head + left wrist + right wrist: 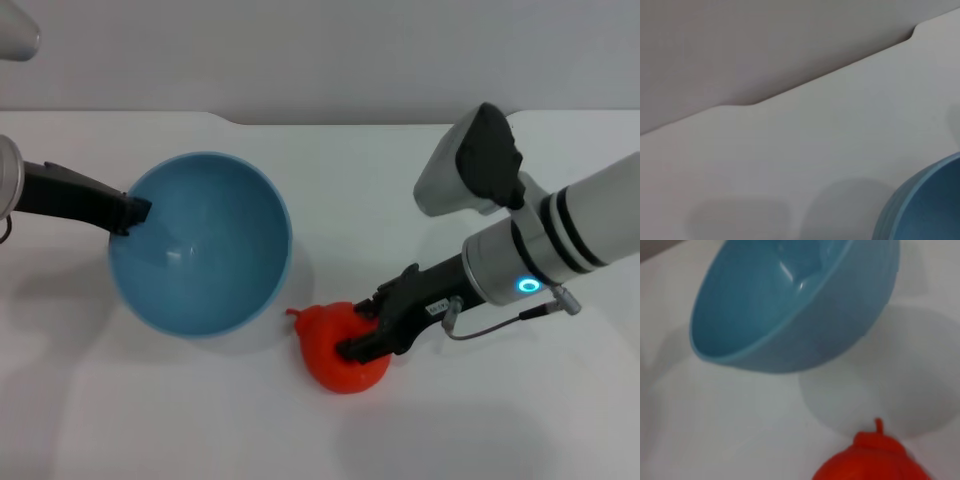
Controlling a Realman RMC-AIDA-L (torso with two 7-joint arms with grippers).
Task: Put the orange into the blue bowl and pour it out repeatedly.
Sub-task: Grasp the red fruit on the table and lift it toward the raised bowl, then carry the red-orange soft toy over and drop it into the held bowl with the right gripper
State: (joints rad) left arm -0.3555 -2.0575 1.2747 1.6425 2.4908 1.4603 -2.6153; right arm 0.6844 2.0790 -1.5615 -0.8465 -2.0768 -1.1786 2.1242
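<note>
The blue bowl (pixel 200 245) is empty and tilted, its opening facing up and toward me, held off the white table at centre-left. My left gripper (pixel 135 213) is shut on its left rim. The left wrist view catches only an edge of the bowl (pixel 925 210). The orange (pixel 325 345) is held above the table just right of and in front of the bowl, stem nub pointing at the bowl. My right gripper (pixel 362 330) reaches in from the right with its dark fingers closed on the orange's right side. In the right wrist view the orange (pixel 870 460) is near the raised bowl (pixel 790 305).
The white table (pixel 480 420) meets a grey wall at the back, with a small step in its far edge (pixel 228 120). The bowl casts a round shadow (pixel 900 385) on the table beneath it.
</note>
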